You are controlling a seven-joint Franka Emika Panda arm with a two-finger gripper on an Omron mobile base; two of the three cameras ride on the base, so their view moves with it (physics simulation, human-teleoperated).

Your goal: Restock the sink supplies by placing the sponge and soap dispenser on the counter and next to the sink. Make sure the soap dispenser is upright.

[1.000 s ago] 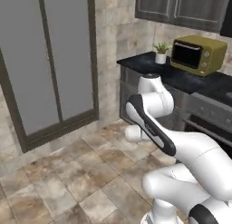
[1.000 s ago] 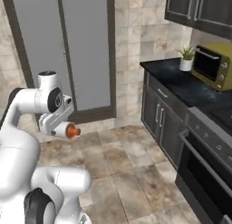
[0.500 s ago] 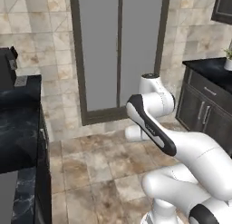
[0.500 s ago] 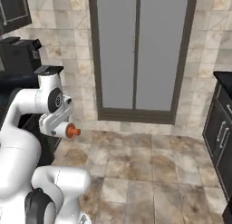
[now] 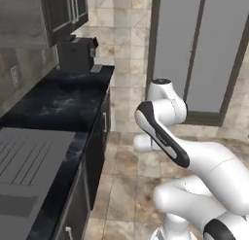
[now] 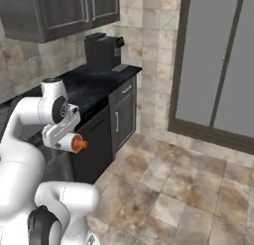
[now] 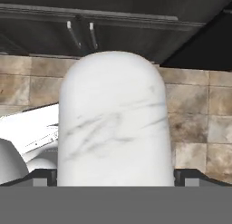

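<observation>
Soap dispenser (image 6: 69, 142) carried sideways in clenched jaws above the tiled floor (image 6: 163, 189), beside the black bench (image 5: 63, 100) bearing a coffee machine (image 5: 75, 53); hand view: its white body (image 7: 115, 121) faces dark cabinets (image 7: 113, 32).

White arm (image 5: 194, 156), dark joints

The soap dispenser (image 7: 116, 123) sits between the jaws in the hand view, and its lower part is hidden behind the grey band along the bottom edge. From the right base view its orange-red pump (image 6: 77, 144) and part of its white body poke past the wrist. The sink (image 5: 24, 185) is cut by the left edge beside the counter (image 5: 63, 100).
</observation>
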